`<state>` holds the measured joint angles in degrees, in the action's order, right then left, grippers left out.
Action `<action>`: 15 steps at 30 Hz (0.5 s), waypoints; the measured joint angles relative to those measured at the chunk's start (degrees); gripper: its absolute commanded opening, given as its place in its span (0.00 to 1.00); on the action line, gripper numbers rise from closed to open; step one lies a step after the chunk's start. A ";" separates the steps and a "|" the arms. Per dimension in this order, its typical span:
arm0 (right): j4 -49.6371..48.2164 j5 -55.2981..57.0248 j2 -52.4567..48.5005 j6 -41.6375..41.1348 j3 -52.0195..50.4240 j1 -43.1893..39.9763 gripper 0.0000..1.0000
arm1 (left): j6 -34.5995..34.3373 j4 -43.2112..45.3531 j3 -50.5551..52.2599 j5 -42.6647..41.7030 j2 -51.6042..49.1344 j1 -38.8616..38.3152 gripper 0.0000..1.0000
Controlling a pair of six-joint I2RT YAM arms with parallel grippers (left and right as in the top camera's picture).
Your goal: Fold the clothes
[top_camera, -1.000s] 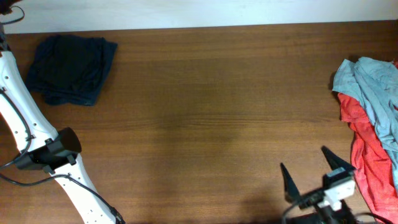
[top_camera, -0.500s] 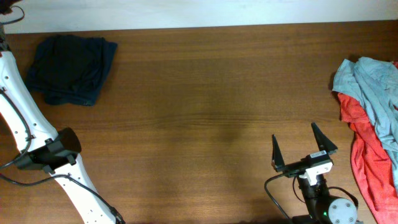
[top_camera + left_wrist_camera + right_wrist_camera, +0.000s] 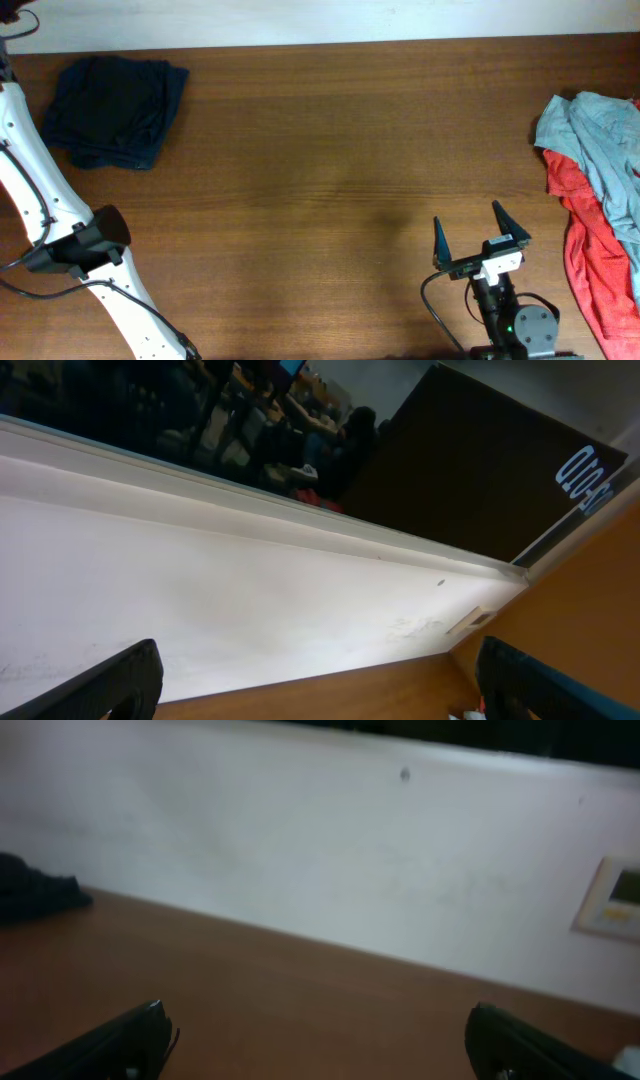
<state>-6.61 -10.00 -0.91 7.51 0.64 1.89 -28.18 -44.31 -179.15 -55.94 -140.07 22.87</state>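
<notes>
A dark navy garment [image 3: 113, 110] was left folded at the far left. At the right edge, a grey-blue one [image 3: 598, 135] was draped over a crumpled red one [image 3: 588, 250].

Only one bit of lettering: white characters [image 3: 585, 472] on the dark panel [image 3: 450, 470] in the left wrist view, turned sideways and cut by the frame edge. Possibly "oto" — can't read it for sure. Nothing legible in the overhead or right wrist views.

Brown wooden table [image 3: 320, 150] beside white wall [image 3: 300, 850]
</notes>
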 measured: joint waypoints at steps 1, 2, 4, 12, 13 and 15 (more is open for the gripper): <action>0.48 -0.02 0.02 -0.04 -0.02 0.00 0.99 | 0.00 0.00 0.00 0.00 0.00 0.00 0.99; 1.09 -0.02 0.02 -0.07 -0.04 0.00 0.99 | 0.00 0.00 0.00 0.00 -0.02 0.00 0.99; 2.69 -0.02 0.02 -0.09 -0.04 0.00 0.99 | 0.00 0.00 0.00 0.00 0.00 0.00 0.99; 9.31 -0.02 0.02 -0.13 -0.07 0.00 0.99 | 0.02 0.00 0.00 0.00 0.00 0.00 0.99; 9.79 -0.02 0.00 -0.11 -0.07 0.00 0.99 | 0.00 0.00 0.00 0.00 0.00 0.00 0.99; 9.81 0.00 0.02 -0.13 -0.07 0.00 0.99 | 0.00 -0.02 0.00 0.00 0.00 0.00 0.99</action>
<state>3.20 -10.00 -0.89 7.38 0.58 1.89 -28.18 -44.34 -179.15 -55.94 -140.07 22.87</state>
